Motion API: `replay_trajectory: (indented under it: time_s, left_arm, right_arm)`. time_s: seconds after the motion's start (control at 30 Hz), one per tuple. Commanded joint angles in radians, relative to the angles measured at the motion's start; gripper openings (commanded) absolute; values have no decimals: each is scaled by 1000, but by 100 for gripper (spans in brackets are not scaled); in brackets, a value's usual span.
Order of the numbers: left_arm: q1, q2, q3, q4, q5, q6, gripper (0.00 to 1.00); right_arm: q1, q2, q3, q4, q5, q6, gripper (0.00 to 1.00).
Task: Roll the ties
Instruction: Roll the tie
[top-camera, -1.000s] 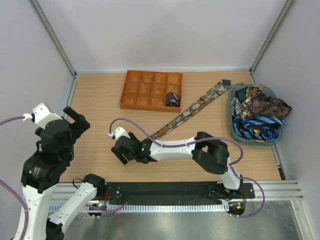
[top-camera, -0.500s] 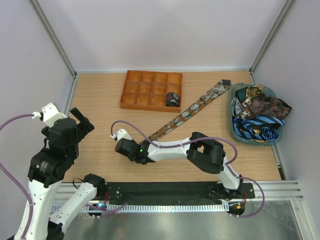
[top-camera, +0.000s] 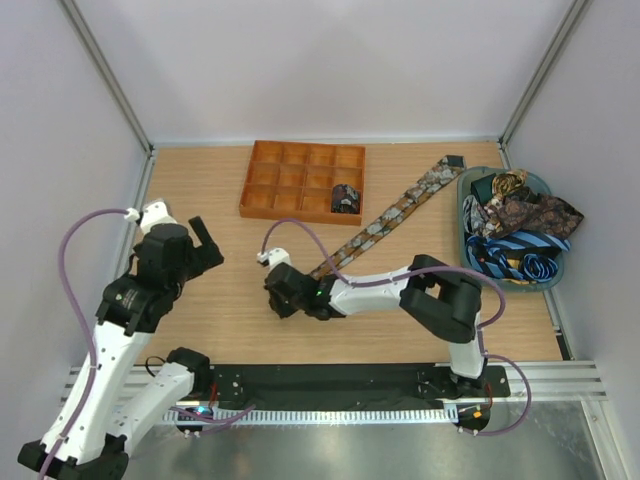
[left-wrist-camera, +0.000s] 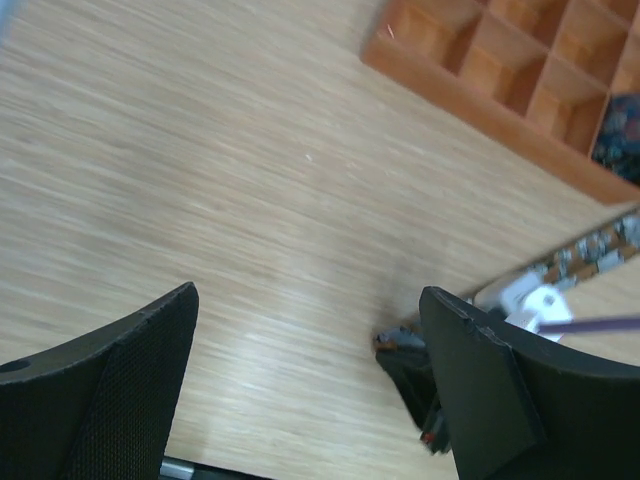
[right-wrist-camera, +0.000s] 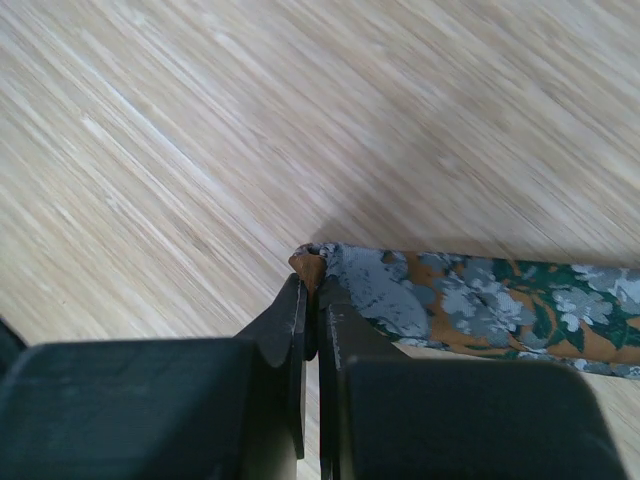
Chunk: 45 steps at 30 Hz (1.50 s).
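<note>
right gripper (right-wrist-camera: 312, 298): clamped on the narrow end of the patterned tie (right-wrist-camera: 455, 302)
left gripper (left-wrist-camera: 305, 365): fingers spread apart above the table (left-wrist-camera: 200, 180)
tray (top-camera: 262, 188): one rolled tie (top-camera: 346, 197) inside

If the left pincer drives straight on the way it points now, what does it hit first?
The open left pincer would probably meet bare tabletop first, short of the orange tray; depth is unclear.

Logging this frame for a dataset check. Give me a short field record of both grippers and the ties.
left gripper: open, holding nothing, above the table
right gripper: shut on the narrow tip of the paisley tie, which lies flat
rolled tie: in the orange tray, near row, rightmost compartment
other ties: heaped in the basket
</note>
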Motion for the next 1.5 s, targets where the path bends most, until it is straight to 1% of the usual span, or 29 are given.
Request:
replay_trajectory:
  time_s: [0.0, 0.03, 0.1, 0.13, 0.2, 0.33, 0.37, 0.4, 0.43, 0.47, 0.5, 0.57, 0.6, 0.67, 0.73, 0.83, 1.0, 1.07, 1.17, 1.27, 1.47]
  left_arm:
    - [3, 23, -81, 141, 231, 8, 92]
    - [2, 31, -129, 191, 254, 3, 92]
    - [0, 51, -175, 248, 302, -11, 91]
    - [-1, 55, -204, 288, 341, -17, 92]
    - [-18, 65, -278, 391, 368, -23, 92]
    - [-87, 82, -381, 554, 357, -34, 94]
    - [-124, 89, -412, 584, 351, -34, 94]
    - [-151, 95, -430, 657, 340, -31, 94]
    - [-177, 106, -450, 698, 325, -26, 95]
    - [-204, 114, -464, 730, 281, -10, 95]
    - [-255, 118, -497, 805, 270, 9, 95]
    - [-294, 137, -530, 873, 264, 84, 96]
    - [-316, 143, -545, 909, 283, 119, 98]
    - [-328, 164, -588, 1000, 302, 171, 98]
    - [-333, 177, -626, 1073, 352, 244, 99]
    - [-331, 203, -645, 1114, 403, 310, 97]
    - [-333, 278, -650, 1180, 478, 385, 91]
    - [-333, 305, -630, 1184, 498, 431, 90]
    - [-333, 373, -592, 1174, 553, 484, 84]
    - [-333, 425, -570, 1167, 601, 520, 80]
    - [-333, 511, -542, 1195, 636, 572, 79]
  right_arm:
    - [-86, -102, -129, 214, -198, 133, 1]
    - [-104, -132, -156, 245, -248, 152, 1]
    - [-160, -155, -228, 324, -333, 208, 1]
    - [-177, -165, -251, 346, -357, 231, 1]
    - [-213, -181, -313, 426, -419, 286, 1]
    - [-305, -185, -391, 542, -561, 362, 1]
    - [-318, -183, -414, 588, -580, 377, 1]
    - [-332, -177, -425, 609, -600, 391, 1]
    - [-351, -174, -434, 631, -615, 417, 1]
    - [-361, -172, -442, 645, -643, 428, 1]
    - [-370, -169, -457, 673, -651, 437, 1]
    - [-393, -166, -468, 713, -684, 463, 1]
    - [-401, -169, -477, 718, -690, 471, 1]
    - [-418, -174, -482, 727, -709, 482, 1]
    - [-428, -183, -479, 696, -718, 477, 1]
    - [-445, -194, -483, 667, -718, 466, 1]
    - [-471, -215, -485, 570, -687, 411, 1]
    - [-479, -214, -485, 560, -689, 402, 1]
    - [-494, -208, -482, 532, -680, 371, 1]
    - [-508, -195, -489, 541, -686, 354, 1]
    - [-530, -142, -509, 618, -724, 396, 1]
